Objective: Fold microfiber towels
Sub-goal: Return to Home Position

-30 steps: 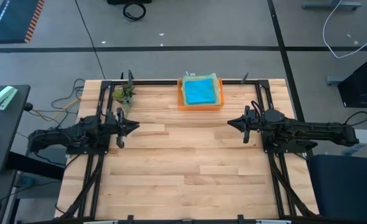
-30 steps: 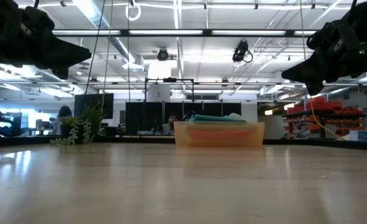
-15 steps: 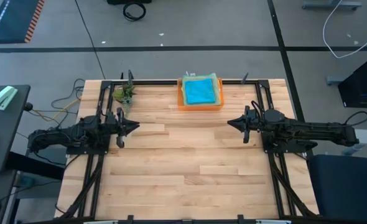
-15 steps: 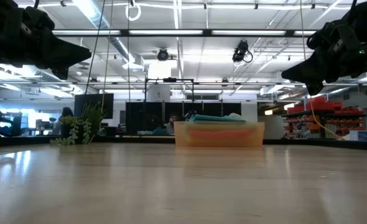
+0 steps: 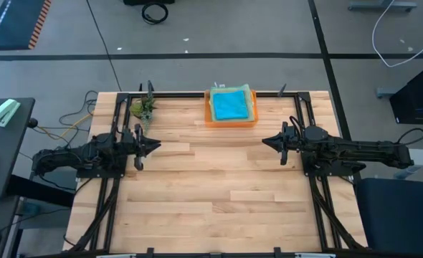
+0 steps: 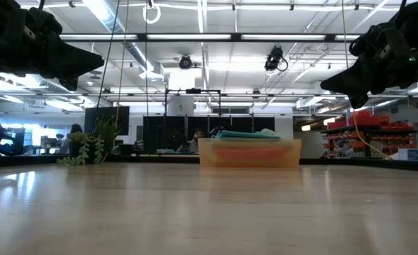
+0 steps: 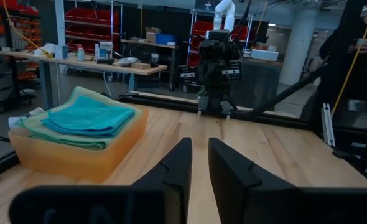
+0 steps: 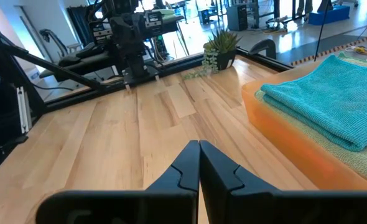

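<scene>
In the orange bin (image 5: 231,123), fuzzy folded towels (image 5: 231,106) lie stacked; left tool (image 5: 156,145) barely parted, right tool (image 5: 265,142) closed.

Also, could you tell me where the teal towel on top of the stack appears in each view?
High view: teal towel in the orange bin, top centre.
Low view: the towel is a thin strip above the bin's rim, centre.
Left wrist view: the towel tops the stack in the bin.
Right wrist view: the towel tops the stack, close by.
Shared landmark: the orange bin, seen in all four.
</scene>
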You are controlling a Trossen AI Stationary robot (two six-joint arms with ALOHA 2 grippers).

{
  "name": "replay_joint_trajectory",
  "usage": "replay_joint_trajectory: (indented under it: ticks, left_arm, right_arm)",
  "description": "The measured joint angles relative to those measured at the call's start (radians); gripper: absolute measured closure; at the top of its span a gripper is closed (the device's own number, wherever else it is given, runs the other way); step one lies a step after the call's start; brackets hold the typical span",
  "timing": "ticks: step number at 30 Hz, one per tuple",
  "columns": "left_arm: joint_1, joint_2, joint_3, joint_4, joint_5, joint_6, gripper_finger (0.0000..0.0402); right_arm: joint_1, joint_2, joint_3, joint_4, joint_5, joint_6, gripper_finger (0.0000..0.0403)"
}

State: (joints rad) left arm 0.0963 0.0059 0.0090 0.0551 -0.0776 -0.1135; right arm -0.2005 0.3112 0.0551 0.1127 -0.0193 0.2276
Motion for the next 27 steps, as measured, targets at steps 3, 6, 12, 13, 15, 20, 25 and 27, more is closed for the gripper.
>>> replay_joint_trajectory:
  ticks: [3, 6, 12, 13, 15, 20, 25, 27]
  left_arm:
    - [0.0, 0.0, 0.0, 0.0, 0.0, 0.0, 0.0345]
    - [0.0, 0.0, 0.0, 0.0, 0.0, 0.0, 0.0346]
    - [0.0, 0.0, -0.001, 0.0, 0.0, 0.0, 0.0338]
    - [0.0, 0.0, -0.001, 0.0, 0.0, 0.0, 0.0337]
    - [0.0, 0.0, -0.001, 0.0, 0.0, 0.0, 0.0335]
    - [0.0, 0.0, -0.001, 0.0, 0.0, 0.0, 0.0341]
    - [0.0, 0.0, -0.001, 0.0, 0.0, 0.0, 0.0346]
    - [0.0, 0.0, -0.001, 0.0, 0.0, 0.0, 0.0345]
  right_arm:
    - [0.0, 0.0, 0.0, 0.0, 0.0, 0.0, 0.0389]
    - [0.0, 0.0, 0.0, 0.0, 0.0, 0.0, 0.0389]
    - [0.0, 0.0, 0.0, 0.0, 0.0, 0.0, 0.0389]
    - [0.0, 0.0, 0.0, 0.0, 0.0, 0.0, 0.0389]
    - [0.0, 0.0, 0.0, 0.0, 0.0, 0.0, 0.0389]
    - [0.0, 0.0, 0.0, 0.0, 0.0, 0.0, 0.0389]
    - [0.0, 0.0, 0.0, 0.0, 0.0, 0.0, 0.0389]
    - [0.0, 0.0, 0.0, 0.0, 0.0, 0.0, 0.0389]
